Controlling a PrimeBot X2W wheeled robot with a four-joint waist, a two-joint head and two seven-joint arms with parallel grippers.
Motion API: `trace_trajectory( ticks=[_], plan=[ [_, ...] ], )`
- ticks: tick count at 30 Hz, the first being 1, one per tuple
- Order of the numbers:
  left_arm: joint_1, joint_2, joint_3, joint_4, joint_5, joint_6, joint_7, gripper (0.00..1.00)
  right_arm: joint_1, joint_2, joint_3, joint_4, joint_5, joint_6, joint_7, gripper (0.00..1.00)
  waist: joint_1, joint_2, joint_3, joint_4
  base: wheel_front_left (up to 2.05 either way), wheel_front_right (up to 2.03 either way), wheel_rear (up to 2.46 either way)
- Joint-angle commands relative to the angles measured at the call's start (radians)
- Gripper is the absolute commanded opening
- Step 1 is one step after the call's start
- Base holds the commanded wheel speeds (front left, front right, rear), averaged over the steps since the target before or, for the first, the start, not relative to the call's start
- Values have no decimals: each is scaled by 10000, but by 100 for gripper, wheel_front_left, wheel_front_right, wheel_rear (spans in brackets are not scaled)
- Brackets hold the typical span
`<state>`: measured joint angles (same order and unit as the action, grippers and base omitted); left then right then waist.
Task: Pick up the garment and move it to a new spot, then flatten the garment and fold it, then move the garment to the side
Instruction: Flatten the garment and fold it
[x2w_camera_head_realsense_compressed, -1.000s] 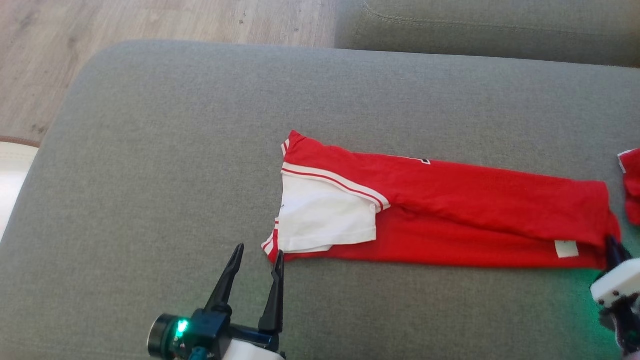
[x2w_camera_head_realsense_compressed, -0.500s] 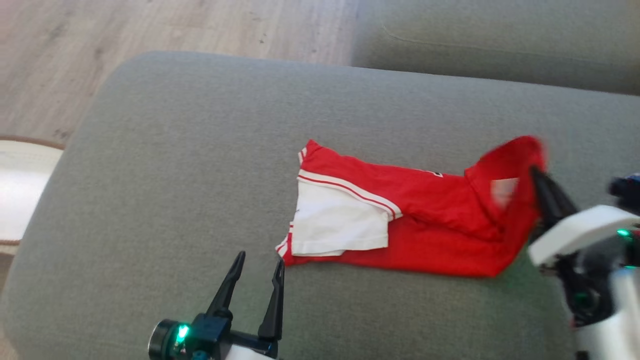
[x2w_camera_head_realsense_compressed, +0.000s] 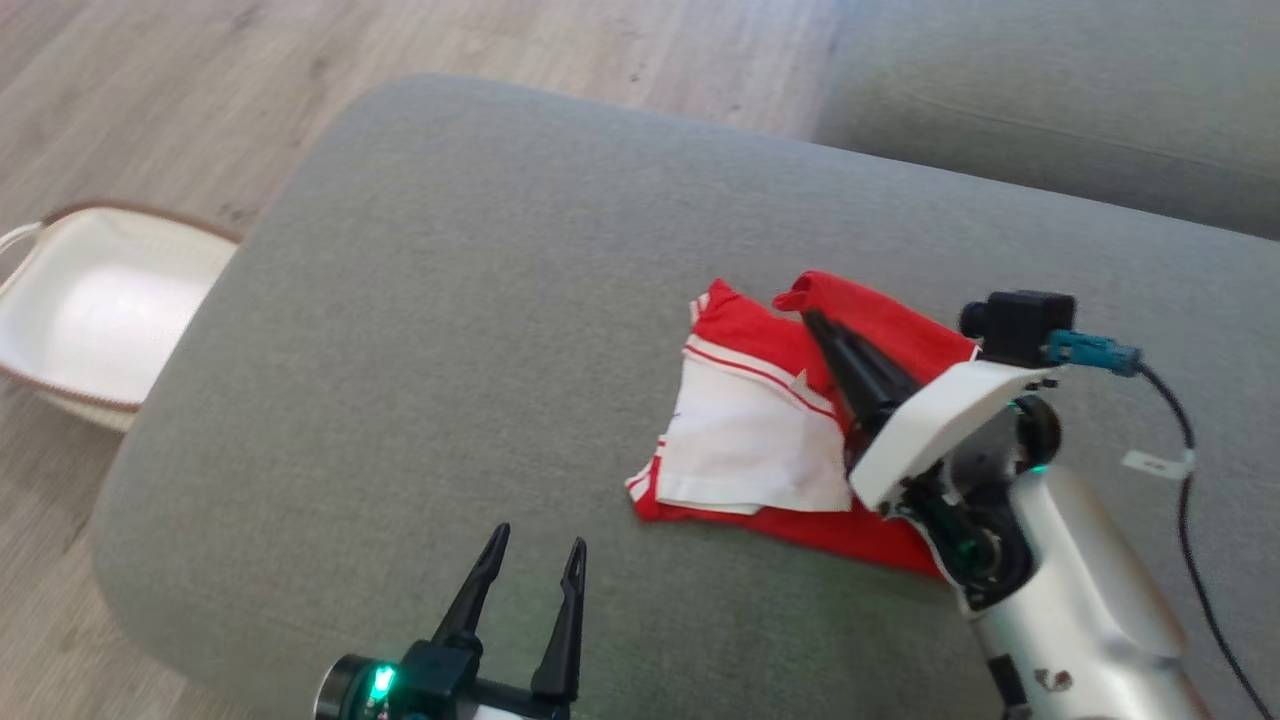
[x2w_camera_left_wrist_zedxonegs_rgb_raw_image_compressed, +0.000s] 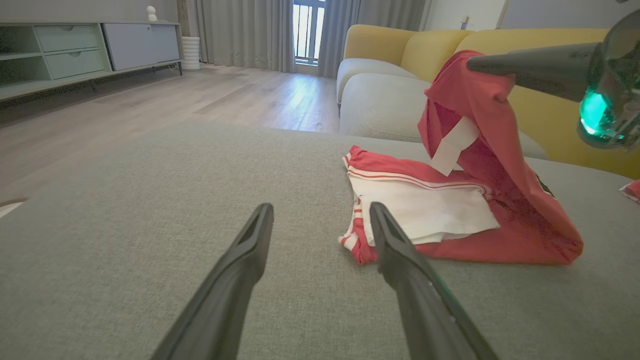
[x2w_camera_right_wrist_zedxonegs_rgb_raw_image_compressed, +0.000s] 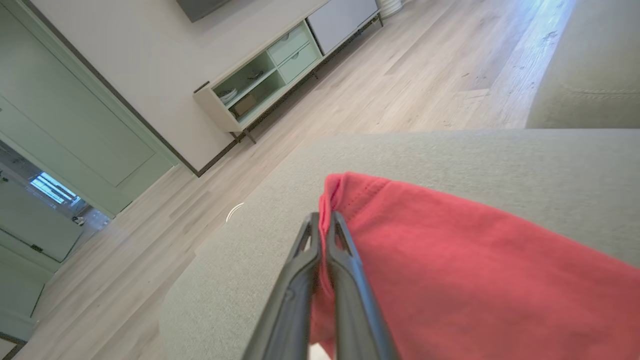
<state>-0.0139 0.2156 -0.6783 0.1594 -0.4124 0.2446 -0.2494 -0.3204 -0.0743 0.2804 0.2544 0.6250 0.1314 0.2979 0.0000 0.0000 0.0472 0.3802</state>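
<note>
Step in hand: judging by how the cloth is lying, the robot is folding the red cloth garment with a white panel and striped trim (x2w_camera_head_realsense_compressed: 745, 440) in half, plain red end over white-panelled end.
Garment: it is lying right of centre on the broad grey fabric sofa cushion (x2w_camera_head_realsense_compressed: 480, 300). The white-panelled end is resting flat and the red end is hanging raised over it.
Right gripper (x2w_camera_head_realsense_compressed: 808, 316): its jaws are clenching a bunched red edge, holding it clear above the flat layer.
Left gripper (x2w_camera_head_realsense_compressed: 537, 540): its jaws are standing released, gripping nothing, hovering just beside the garment's near corner.
Doing it well: I am judging that the raised edge should be going down squarely onto the flat end, edges meeting, with the cloth kept taut so no crease is forming beneath. The free gripper could be pinning the near corner against sliding.
Risk: the grip is taking one bunched point, so the far corner may be sagging and landing askew.
Count: one garment being folded; one small scrap of red cloth (x2w_camera_left_wrist_zedxonegs_rgb_raw_image_compressed: 631, 190) lying well apart; two grippers; one white brown-rimmed basket (x2w_camera_head_realsense_compressed: 100, 310) sitting on the floor.
</note>
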Motion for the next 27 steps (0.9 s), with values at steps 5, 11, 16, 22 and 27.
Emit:
trace_trajectory(
  ticks=[5,11,16,22,27],
  plan=[
    [-424,-128,293,-188,77,-89,-123,100,-938,218,960,452,392,-7,-409,0,0,0,220,558,0,0,0],
    [-433,-227,340,-144,122,-146,-123,100,-1330,236,1916,1259,1002,-7,-760,0,0,0,313,719,0,0,0],
    [-428,-277,407,-107,152,-169,-124,100,-1535,238,2477,1675,1386,-7,-1181,100,0,0,321,682,0,0,0],
    [-289,-238,658,-122,181,-91,-124,100,-1514,68,2678,1350,1290,-7,-2395,100,0,0,76,71,0,0,0],
    [-83,-171,923,-261,134,-10,-124,100,-914,-872,2108,699,765,-7,-3305,100,0,0,-280,-692,0,0,0]
  ],
)
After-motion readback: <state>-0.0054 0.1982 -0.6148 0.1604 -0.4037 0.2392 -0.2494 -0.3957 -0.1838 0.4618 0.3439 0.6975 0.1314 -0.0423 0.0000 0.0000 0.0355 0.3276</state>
